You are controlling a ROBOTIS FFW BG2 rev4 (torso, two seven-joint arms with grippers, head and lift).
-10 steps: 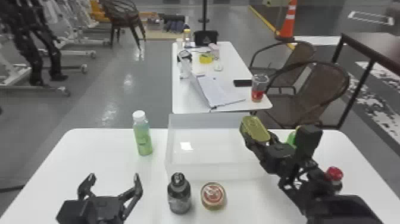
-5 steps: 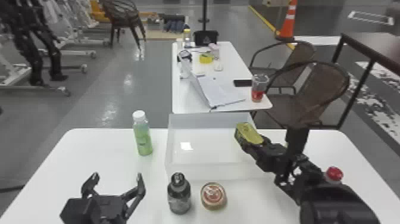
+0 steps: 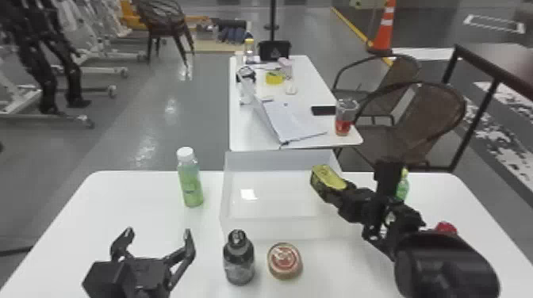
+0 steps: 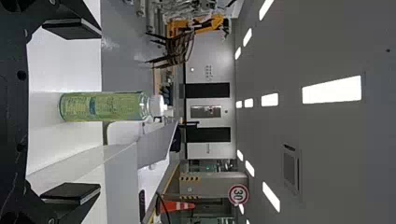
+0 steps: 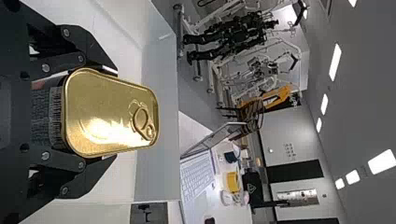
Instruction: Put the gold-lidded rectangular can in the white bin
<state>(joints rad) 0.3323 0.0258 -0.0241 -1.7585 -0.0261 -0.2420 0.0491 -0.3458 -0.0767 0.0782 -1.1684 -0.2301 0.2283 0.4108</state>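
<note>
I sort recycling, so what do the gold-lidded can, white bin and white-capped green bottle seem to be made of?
Gold-lidded can: metal with a glossy gold lid, judging by its bright highlight and pull ring.
White bin: probably smooth, slightly shiny plastic; thin walls, a light patch reflected inside.
Green bottle: glossy, see-through at the shoulder, so clear plastic or glass.

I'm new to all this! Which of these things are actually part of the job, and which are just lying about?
Part of the job:
- gold-lidded can, gripped by the right tool
- white bin, where it should go

Just lying about:
- green bottle
- dark bottle
- round can
- laptop on the far table
</note>
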